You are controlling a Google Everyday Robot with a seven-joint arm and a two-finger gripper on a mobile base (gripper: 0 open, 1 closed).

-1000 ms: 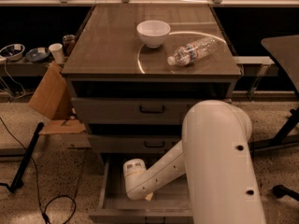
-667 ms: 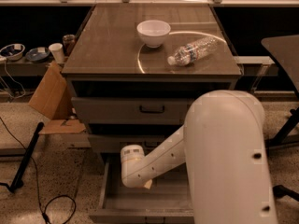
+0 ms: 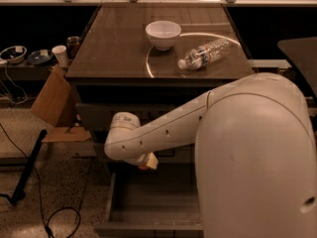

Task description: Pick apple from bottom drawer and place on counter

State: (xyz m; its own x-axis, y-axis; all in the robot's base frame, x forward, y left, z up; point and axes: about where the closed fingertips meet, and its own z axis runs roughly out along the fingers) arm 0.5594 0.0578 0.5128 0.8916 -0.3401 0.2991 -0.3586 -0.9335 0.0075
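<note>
The pincer [image 3: 147, 162] hangs just above the open bottom drawer [image 3: 158, 200], tucked under the white wrist of the arm [image 3: 163, 128], so little of it shows. A sliver of red-orange peeks out at its tip. I take that for the apple [image 3: 143, 167], with the pincer clamped on it and the fruit lifted clear of the drawer's floor, which lies bare wherever it can be seen.

The grip itself is mostly hidden, and that is the first worry. A round, smooth fruit held shallowly could squirt out and drop back into the drawer, or bounce over its front rim to the ground.

The second worry is the route. The surface [image 3: 114, 48] lies well above the drawer, past the closed drawer fronts [image 3: 91, 117] and an overhanging edge. If the arm rises straight up from the drawer, the wrist or the apple could strike those fronts or the lip, so it likely has to draw outward first.

Higher still above the drawer, the white bowl [image 3: 163, 33] stands on the surface and the clear bottle [image 3: 204, 53] lies there on its side. A brushing elbow could set the bottle rolling. The stretch nearest the drawer's front looks the safer landing — though a glossy top may let a hastily released apple roll off.
</note>
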